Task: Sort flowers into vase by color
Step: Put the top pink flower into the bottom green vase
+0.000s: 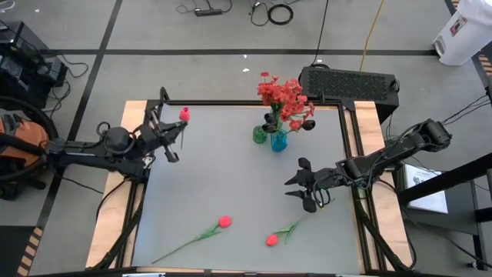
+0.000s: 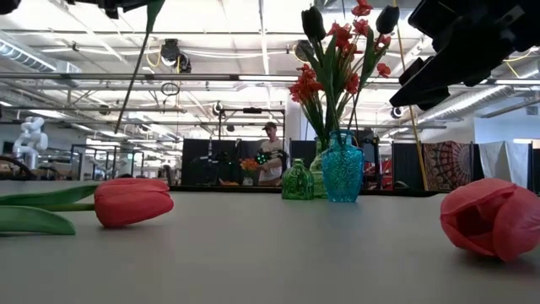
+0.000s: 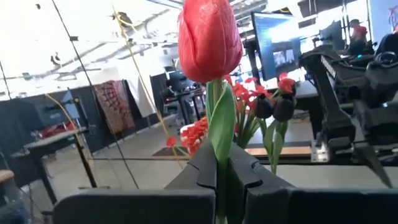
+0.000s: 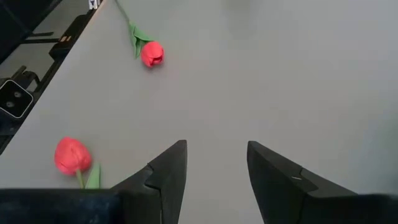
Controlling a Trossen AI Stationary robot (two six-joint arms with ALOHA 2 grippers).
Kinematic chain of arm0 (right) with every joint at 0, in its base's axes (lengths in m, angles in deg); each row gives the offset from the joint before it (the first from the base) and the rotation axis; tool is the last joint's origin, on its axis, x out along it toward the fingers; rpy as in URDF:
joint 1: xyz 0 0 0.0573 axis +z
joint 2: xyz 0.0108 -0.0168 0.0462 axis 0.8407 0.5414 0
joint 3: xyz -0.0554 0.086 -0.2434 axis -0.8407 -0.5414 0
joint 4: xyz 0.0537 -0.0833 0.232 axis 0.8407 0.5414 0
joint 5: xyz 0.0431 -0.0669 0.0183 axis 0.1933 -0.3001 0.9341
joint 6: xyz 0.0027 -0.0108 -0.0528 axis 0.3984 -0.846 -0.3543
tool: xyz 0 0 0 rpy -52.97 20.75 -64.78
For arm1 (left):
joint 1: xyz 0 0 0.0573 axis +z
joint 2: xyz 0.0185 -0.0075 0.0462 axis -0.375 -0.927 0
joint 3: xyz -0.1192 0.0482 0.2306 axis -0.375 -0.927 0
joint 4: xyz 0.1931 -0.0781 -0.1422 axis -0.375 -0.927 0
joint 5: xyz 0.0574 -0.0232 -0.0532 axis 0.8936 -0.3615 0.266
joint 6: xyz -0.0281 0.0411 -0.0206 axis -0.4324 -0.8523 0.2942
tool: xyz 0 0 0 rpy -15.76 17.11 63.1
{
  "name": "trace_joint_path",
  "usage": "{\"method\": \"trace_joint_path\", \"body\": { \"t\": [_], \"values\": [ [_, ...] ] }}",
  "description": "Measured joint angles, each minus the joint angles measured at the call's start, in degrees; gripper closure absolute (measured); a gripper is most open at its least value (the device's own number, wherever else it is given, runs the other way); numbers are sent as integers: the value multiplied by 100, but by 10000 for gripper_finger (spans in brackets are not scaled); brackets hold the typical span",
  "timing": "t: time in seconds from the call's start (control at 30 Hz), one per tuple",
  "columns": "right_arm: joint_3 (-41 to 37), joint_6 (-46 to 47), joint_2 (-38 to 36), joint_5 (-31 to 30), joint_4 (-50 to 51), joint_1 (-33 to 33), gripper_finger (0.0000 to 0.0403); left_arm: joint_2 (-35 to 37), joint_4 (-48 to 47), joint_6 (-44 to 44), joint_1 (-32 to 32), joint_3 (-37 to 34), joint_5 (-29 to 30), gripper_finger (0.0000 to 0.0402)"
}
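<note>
Apparently no legible writing, left tool pinching tulip

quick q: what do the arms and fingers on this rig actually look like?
Two dark, near-black jointed arms of slim links with rounded joint housings. The left gripper and right gripper each end in two fingers. Up close, the right one's fingers are matte black wedges, tapering, with stepped, notched inner faces. No markings visible.

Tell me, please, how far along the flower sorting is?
Done: red blossoms and dark buds stand in the vases. In hand: the left pincer is shut on a tulip. Left: two tulips lie on the table; the right pincer hovers open.
</note>
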Motion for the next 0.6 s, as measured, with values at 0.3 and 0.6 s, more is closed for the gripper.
{"method": "trace_joint_path", "body": {
  "t": [0.3,0.6],
  "values": [
    [0,30,0,1,0,0,243,-575,378,297,210,0,-448,390],
    [0,42,0,1,0,0,243,-1584,1562,297,419,0,-744,388]
  ]
}}
